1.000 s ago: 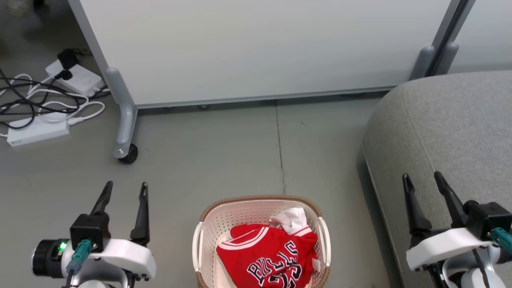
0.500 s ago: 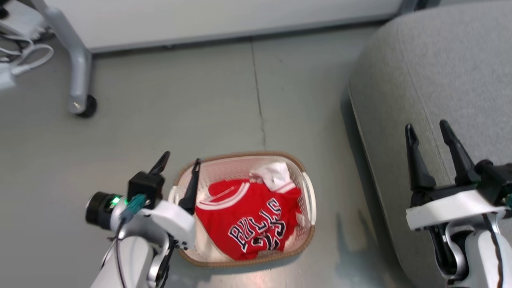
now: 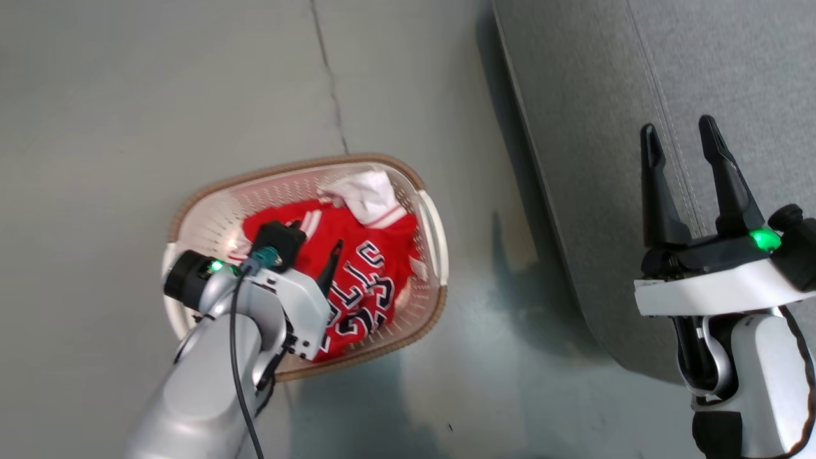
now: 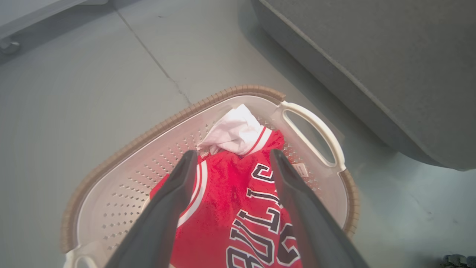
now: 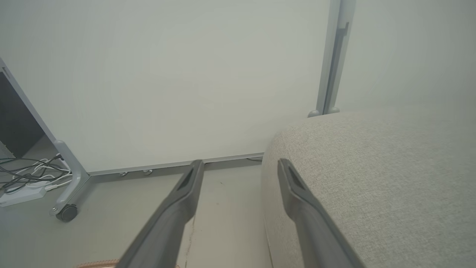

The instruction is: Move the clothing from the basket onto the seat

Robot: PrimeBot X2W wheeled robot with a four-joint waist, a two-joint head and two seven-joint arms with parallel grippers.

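- Two hands show in the head view. My left hand point(image 3: 315, 236) is spread wide with nothing gripped, over the basket point(image 3: 287, 167). My right hand point(image 3: 677, 127) is just as wide and empty, above the seat point(image 3: 574, 95).
- The clothing point(image 3: 382, 255) lies in the basket, which stands on the floor point(image 3: 127, 95) near the seat. The oval's long axis runs left to right, rising toward the seat, with a white handle point(image 3: 437, 229) at that end.
- Black-and-white block letters run down the red cloth. I read "LLS"; my forearm hides the rest. A small white tag point(image 3: 417, 268) is too small to read.
- Left wrist view: my fingers point(image 4: 180, 186) straddle the lettering, with "ULL" legible between them. I cannot tell whether the tips touch the cloth. A white fold point(image 4: 234, 132) lies toward the far rim.
- Right wrist view: my fingers stand well apart, one over the floor, the other over the seat's rounded corner. A pale partition panel point(image 5: 167, 74) stands behind, with cables point(image 5: 29, 175) beside its castor point(image 5: 66, 213).
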